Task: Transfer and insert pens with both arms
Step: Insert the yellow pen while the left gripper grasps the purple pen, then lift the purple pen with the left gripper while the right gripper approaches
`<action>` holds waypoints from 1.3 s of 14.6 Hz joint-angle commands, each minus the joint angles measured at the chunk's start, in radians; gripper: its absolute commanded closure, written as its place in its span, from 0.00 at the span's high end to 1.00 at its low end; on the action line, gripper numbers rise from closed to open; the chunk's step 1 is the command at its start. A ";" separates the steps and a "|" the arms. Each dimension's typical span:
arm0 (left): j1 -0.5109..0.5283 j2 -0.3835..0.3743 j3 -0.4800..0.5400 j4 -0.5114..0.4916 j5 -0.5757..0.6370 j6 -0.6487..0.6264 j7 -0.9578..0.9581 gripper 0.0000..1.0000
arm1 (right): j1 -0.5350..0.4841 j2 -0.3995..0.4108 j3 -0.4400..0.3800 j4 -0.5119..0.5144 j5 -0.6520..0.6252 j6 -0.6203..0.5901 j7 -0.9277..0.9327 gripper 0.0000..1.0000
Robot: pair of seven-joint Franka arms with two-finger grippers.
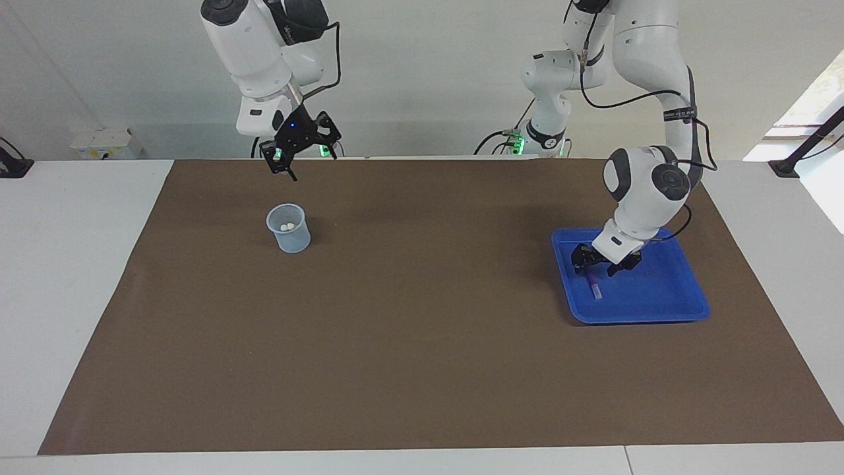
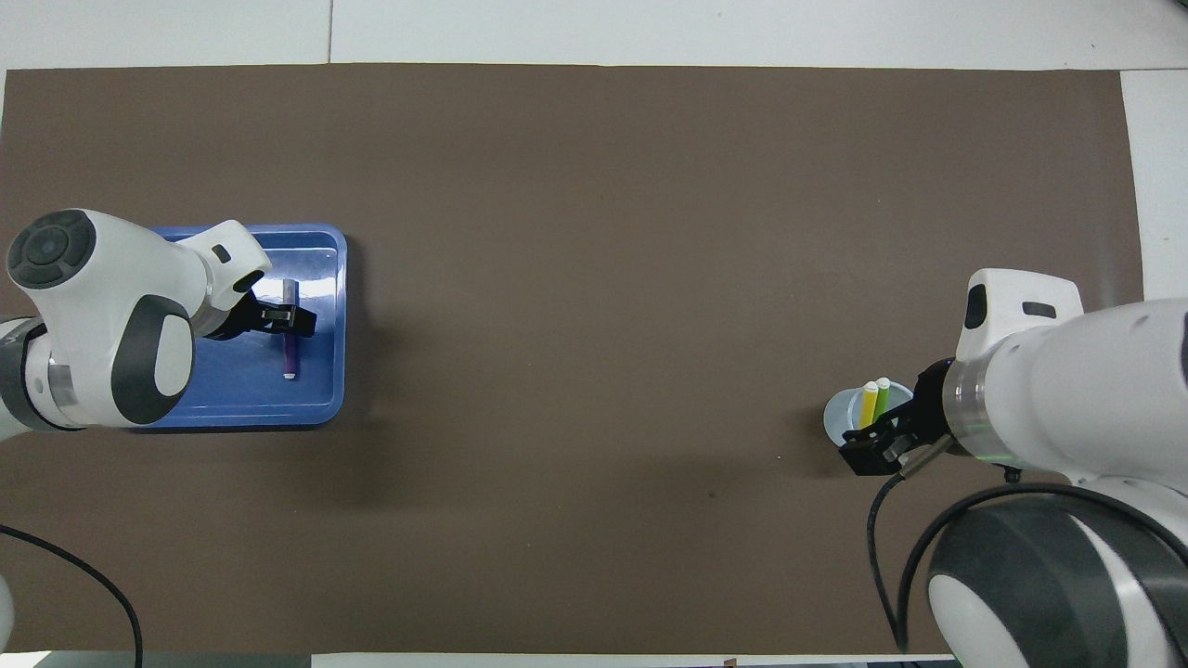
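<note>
Two pens (image 2: 874,401) stand in a cup (image 1: 289,228) toward the right arm's end of the mat (image 1: 422,316), while a third pen (image 1: 593,285) lies in a tray (image 1: 659,290) toward the left arm's end.
</note>
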 commanded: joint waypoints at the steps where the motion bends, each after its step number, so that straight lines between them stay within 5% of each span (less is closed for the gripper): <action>1: -0.008 0.006 0.005 0.000 0.017 0.024 0.005 0.78 | 0.022 0.018 0.013 0.011 0.191 0.090 0.261 1.00; 3: -0.008 0.006 0.005 0.000 0.017 0.026 0.005 0.76 | 0.094 0.026 0.015 0.010 0.275 0.219 0.480 1.00; 5: -0.008 0.008 0.005 0.000 0.017 0.032 0.005 0.63 | 0.189 0.034 0.015 0.002 0.291 0.369 0.654 1.00; 9: -0.009 0.008 0.005 0.002 0.017 0.032 0.002 0.05 | 0.265 0.045 0.015 -0.002 0.293 0.488 0.814 1.00; 10: -0.009 0.008 0.006 0.002 0.019 0.030 0.002 0.00 | 0.268 0.043 0.015 -0.007 0.293 0.488 0.816 1.00; 14: -0.005 0.008 0.006 0.047 0.019 -0.035 0.004 0.00 | 0.269 0.040 0.015 -0.015 0.293 0.488 0.816 1.00; 19: -0.011 -0.025 0.000 0.251 0.011 -0.407 -0.215 0.00 | 0.269 0.035 0.015 -0.029 0.293 0.488 0.816 1.00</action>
